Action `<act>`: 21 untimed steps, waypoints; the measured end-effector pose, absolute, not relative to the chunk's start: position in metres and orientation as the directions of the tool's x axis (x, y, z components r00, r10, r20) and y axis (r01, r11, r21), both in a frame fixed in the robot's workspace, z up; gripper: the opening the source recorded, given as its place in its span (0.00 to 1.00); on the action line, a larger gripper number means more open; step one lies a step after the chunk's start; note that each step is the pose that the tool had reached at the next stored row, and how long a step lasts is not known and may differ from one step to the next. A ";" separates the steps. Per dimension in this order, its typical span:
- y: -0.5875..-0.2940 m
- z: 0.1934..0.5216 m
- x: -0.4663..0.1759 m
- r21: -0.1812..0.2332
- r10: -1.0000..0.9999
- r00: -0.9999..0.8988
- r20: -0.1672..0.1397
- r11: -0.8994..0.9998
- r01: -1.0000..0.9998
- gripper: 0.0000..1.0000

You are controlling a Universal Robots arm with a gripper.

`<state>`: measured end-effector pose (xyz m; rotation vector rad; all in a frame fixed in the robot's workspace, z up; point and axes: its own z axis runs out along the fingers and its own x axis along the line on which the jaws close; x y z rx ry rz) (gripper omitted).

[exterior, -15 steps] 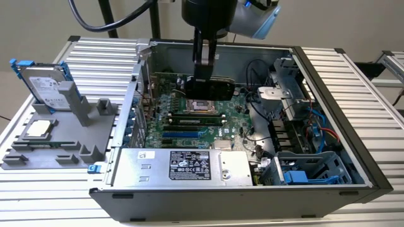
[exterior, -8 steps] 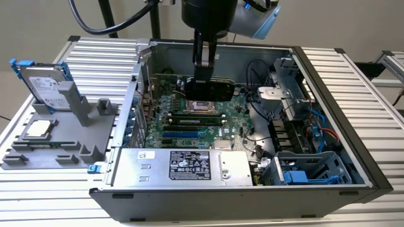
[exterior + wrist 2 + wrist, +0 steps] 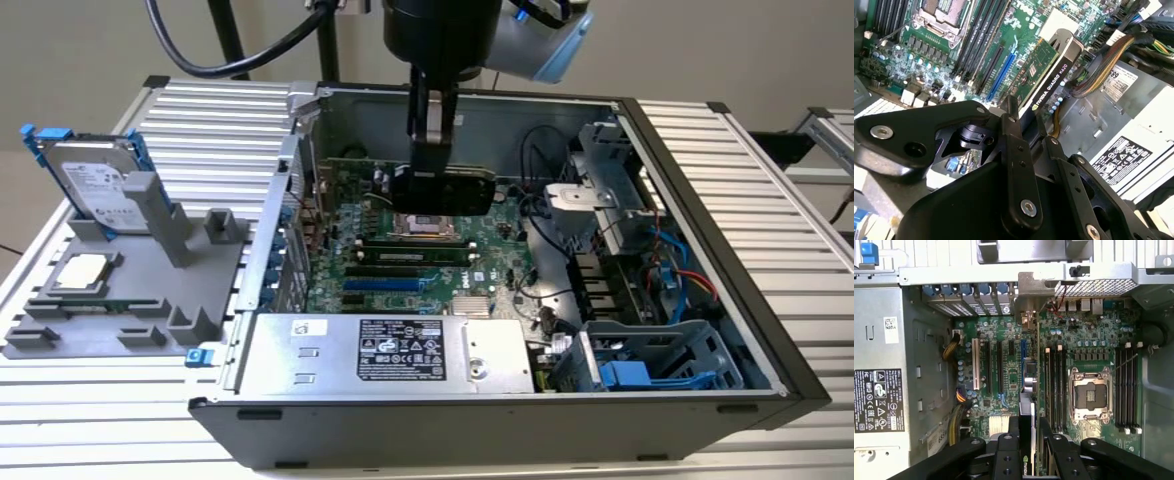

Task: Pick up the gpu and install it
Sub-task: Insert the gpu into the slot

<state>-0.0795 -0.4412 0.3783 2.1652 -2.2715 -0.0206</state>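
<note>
We see a plain beige wall behind a desk of ribbed silver aluminium slats, evenly lit, with another slatted surface at the exterior view's right.

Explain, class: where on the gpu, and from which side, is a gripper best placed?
On the gpu's long free edge, from above: it stands on edge over the motherboard, so the gripper pinches its two flat faces, as here.

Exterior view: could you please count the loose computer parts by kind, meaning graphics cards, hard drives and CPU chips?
gpu: 1
hard drive: 1
CPU chip: 1
Total: 3
</note>
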 end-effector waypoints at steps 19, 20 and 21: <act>-0.441 0.376 -0.080 0.012 -0.999 -0.047 -0.007 0.047 -0.999 0.00; -0.441 0.375 -0.080 0.012 -0.999 -0.047 -0.007 0.047 -0.999 0.00; -0.441 0.375 -0.080 0.012 -0.999 -0.047 -0.007 0.047 -0.999 0.00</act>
